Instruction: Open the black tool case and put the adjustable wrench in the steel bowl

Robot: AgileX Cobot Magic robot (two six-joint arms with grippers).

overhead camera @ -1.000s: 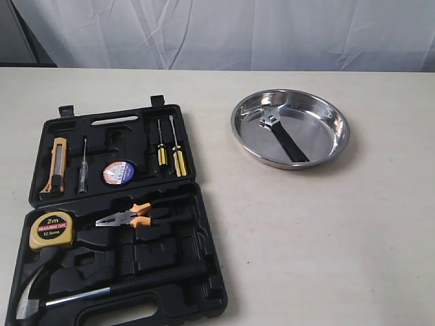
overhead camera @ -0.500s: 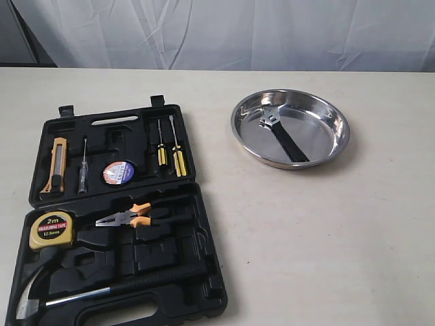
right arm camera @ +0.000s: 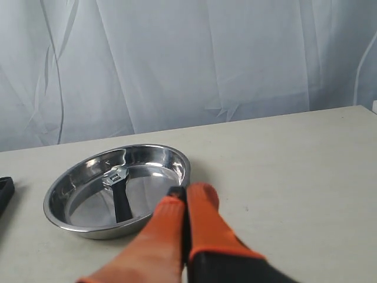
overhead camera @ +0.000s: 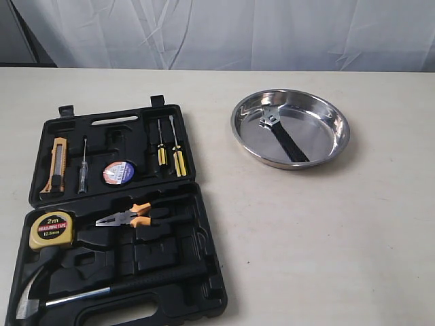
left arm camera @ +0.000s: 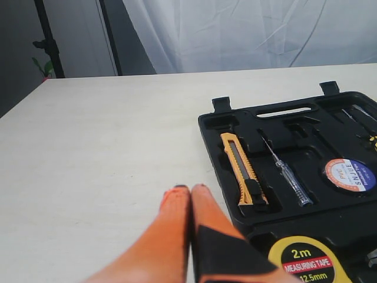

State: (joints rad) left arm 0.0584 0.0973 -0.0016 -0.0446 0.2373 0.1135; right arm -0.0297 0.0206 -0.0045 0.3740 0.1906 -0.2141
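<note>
A white curtain (overhead camera: 238,34) hangs behind a pale beige counter (overhead camera: 306,238). In the exterior view, the black tool case (overhead camera: 163,258) lies open flat on the left side. Its far half holds a yellow utility knife (overhead camera: 58,165), a clear-handled tester screwdriver (overhead camera: 82,166), a roll of tape (overhead camera: 119,173) and two yellow-handled screwdrivers (overhead camera: 177,156). Its near half holds a yellow tape measure (overhead camera: 51,229), orange-handled pliers (overhead camera: 129,216) and a hammer (overhead camera: 81,295). To the right, well apart from the case, sits the steel bowl (overhead camera: 326,136). The adjustable wrench (overhead camera: 284,136) lies inside it, silver head toward the far left wall and black handle slanting across the flat bottom. Neither arm shows here.

In the left wrist view, the left gripper (left arm camera: 189,190) hangs over bare counter just beside the case's edge, its orange jaws pressed together on nothing. The utility knife, tester screwdriver, tape roll and tape measure all sit in their slots.

In the right wrist view, the right gripper (right arm camera: 187,191) sits near the bowl's rim, outside it. Its orange jaws are pressed together and hold nothing. The wrench rests in the bowl, and a corner of the case shows at the frame's edge.
</note>
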